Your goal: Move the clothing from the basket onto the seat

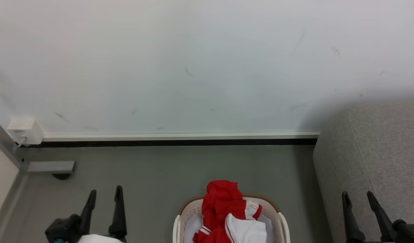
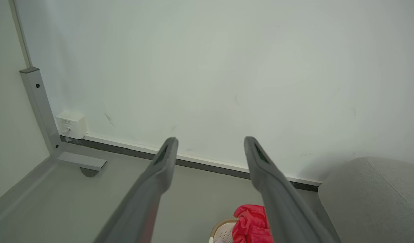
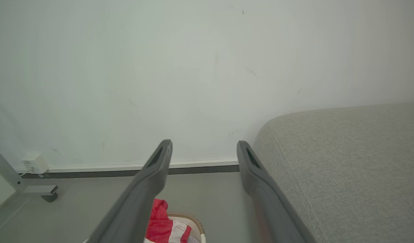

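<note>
Clothing (image 1: 224, 202) in basket (image 1: 190, 209), head view adds white piece (image 1: 246, 231), possibly shorts.

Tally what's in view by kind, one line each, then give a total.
Grippers: 2, the left gripper and the right gripper, both open
Basket: 1
Clothing heap: 1 (garment count unclear)
Sofa: 1
White wall box: 1
Grey metal frame: 1
Total: 7

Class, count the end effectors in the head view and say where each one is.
2: the left end effector at lower left, over the floor; the right end effector at lower right, before the sofa. Both are open.
</note>
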